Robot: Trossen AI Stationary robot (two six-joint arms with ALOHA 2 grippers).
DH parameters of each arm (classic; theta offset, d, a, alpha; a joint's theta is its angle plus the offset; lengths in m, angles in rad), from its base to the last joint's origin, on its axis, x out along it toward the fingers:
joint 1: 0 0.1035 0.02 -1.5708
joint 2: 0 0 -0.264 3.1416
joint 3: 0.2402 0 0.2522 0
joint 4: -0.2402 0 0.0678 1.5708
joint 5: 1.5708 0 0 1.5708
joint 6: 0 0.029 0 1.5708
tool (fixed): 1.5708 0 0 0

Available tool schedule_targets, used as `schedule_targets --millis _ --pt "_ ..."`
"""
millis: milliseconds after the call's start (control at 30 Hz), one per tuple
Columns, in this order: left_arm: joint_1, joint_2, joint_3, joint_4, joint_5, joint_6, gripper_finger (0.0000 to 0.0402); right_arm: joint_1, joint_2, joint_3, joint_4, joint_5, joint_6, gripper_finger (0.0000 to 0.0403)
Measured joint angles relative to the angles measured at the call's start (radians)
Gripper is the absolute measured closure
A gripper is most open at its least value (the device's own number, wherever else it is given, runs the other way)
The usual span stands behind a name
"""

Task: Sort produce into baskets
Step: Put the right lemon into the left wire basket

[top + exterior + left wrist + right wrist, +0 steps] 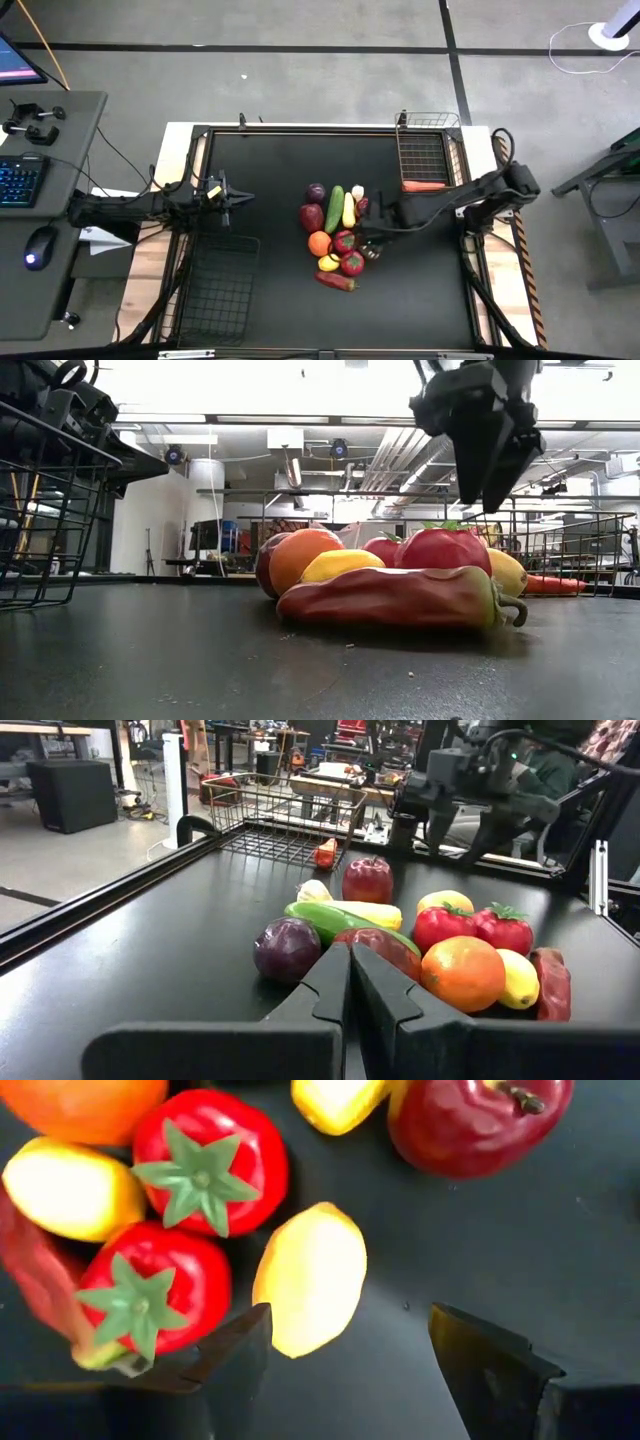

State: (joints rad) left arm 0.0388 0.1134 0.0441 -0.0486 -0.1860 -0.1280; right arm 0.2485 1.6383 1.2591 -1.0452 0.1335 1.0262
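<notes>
The produce lies in a heap (pixel 333 236) at the table's middle: an orange (pixel 319 243), two tomatoes (pixel 205 1165), a cucumber (pixel 335 208), a purple onion (pixel 287 948), a red pepper (pixel 390 600), an apple (pixel 470 1120) and yellow pieces. A carrot (pixel 424 185) lies in the metallic basket (pixel 425 150) at the far right. The black basket (pixel 215 285) sits at the near left. My right gripper (pixel 350 1350) hangs open, pointing down, above the heap's right side, over a lemon (pixel 310 1275), and touches nothing. My left gripper (pixel 350 985) stays shut at the table's left.
The raised table frame (pixel 300 128) runs around the black top. Bare tabletop lies between the heap and both baskets. A desk with a keyboard (pixel 20 180) and mouse stands off the table's left side.
</notes>
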Motion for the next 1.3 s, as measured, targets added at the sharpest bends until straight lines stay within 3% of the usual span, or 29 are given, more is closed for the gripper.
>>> schedule_targets --millis 233,533,967,1300 --pt "0.0 0.0 0.0 0.0 0.0 0.0 0.0401 0.001 -0.012 -0.134 0.15 -0.076 0.083 0.014" --pt "0.0 0.0 0.0 0.0 0.0 0.0 0.0401 0.007 -0.026 -0.225 0.349 -0.08 0.102 0.014" --pt "0.0 0.0 0.0 0.0 0.0 0.0 0.0401 0.008 0.078 -0.224 0.36 -0.013 0.073 0.014" --pt "0.0 0.0 0.0 0.0 0.0 0.0 0.0401 0.008 0.073 -0.211 0.334 0.014 0.031 0.0158"
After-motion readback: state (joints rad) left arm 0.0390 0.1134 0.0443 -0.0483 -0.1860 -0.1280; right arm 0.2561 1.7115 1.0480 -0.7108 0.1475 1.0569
